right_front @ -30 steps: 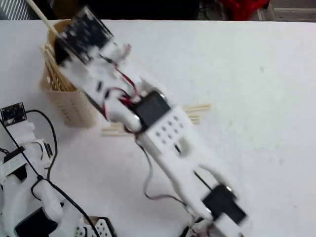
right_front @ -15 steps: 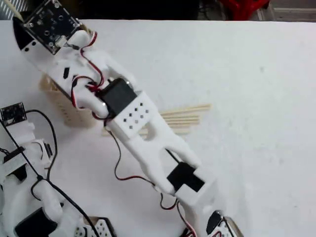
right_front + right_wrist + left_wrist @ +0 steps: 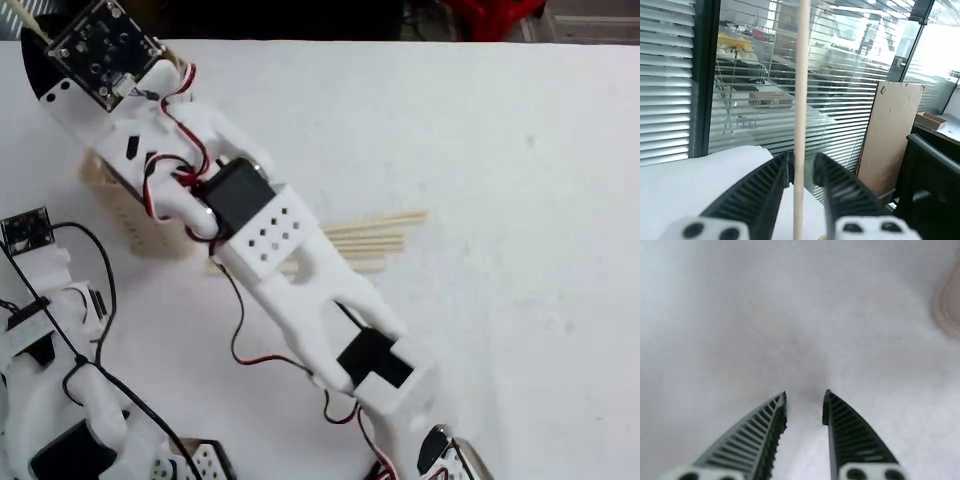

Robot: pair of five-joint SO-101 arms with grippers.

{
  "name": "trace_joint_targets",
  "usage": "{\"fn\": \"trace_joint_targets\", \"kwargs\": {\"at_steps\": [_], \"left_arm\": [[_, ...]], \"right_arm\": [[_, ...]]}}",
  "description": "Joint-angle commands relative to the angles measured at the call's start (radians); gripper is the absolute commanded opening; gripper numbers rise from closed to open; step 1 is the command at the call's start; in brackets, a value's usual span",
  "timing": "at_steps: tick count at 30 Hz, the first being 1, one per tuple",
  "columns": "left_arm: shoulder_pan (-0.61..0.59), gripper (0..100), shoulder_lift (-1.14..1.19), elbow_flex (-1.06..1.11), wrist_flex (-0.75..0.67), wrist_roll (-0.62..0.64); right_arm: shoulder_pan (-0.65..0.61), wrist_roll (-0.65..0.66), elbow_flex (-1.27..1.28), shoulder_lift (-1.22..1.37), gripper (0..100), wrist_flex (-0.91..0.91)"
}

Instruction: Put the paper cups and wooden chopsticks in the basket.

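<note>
Well, the biggest thing is the white table [image 3: 500, 150]. Across it lies the long right arm [image 3: 300, 270], and its far end is right over the basket [image 3: 125, 215]. The arm covers the top of the basket, so what is inside cannot be seen. The basket is tan with little holes in its wall, and it stands upright.

The left arm [image 3: 50, 400] sits near the basket, on the side toward the front edge of the table, with black wires on it.

A small pile of wooden chopsticks [image 3: 375, 232] lies flat on the table near the basket. The middle of the pile is hidden under the right arm.

The right claw [image 3: 801, 165] is slightly open around one chopstick [image 3: 800, 75], which stands straight up between the two fingers. From above, the tip of that stick [image 3: 25, 18] pokes out past the basket, beyond the end of the arm. Behind the stick are window blinds [image 3: 670, 75], a brown board [image 3: 890, 135] and a black chair [image 3: 935, 175].

The left claw [image 3: 805, 394] is a little bit open with nothing in it, over bare table. A tan curved edge [image 3: 947, 305] shows to one side of it; it is too blurry to tell what it is.
</note>
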Motion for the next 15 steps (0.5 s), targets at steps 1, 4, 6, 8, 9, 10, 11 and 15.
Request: {"fn": "trace_joint_targets", "kwargs": {"at_steps": [1,4,6,8,9,10,11,15], "left_arm": [[0.010,14,-0.016,-0.002,-0.021,0.008],[0.010,14,-0.016,-0.002,-0.021,0.008],[0.010,14,-0.016,-0.002,-0.021,0.008],[0.010,14,-0.016,-0.002,-0.021,0.008],[0.010,14,-0.016,-0.002,-0.021,0.008],[0.010,14,-0.016,-0.002,-0.021,0.008],[0.010,14,-0.016,-0.002,-0.021,0.008],[0.010,14,-0.016,-0.002,-0.021,0.008]], "right_arm": [[-0.001,-0.006,-0.046,-0.010,12.8,0.019],[-0.001,-0.006,-0.046,-0.013,8.9,0.019],[0.001,-0.006,-0.046,-0.019,5.7,0.031],[0.016,-0.006,-0.063,-0.025,2.4,0.113],[0.022,-0.006,-0.075,-0.038,1.4,0.189],[0.030,-0.006,-0.080,-0.056,1.6,0.294],[0.045,-0.006,-0.086,-0.077,2.1,0.410],[0.102,0.003,-0.087,-0.159,4.3,0.848]]}}
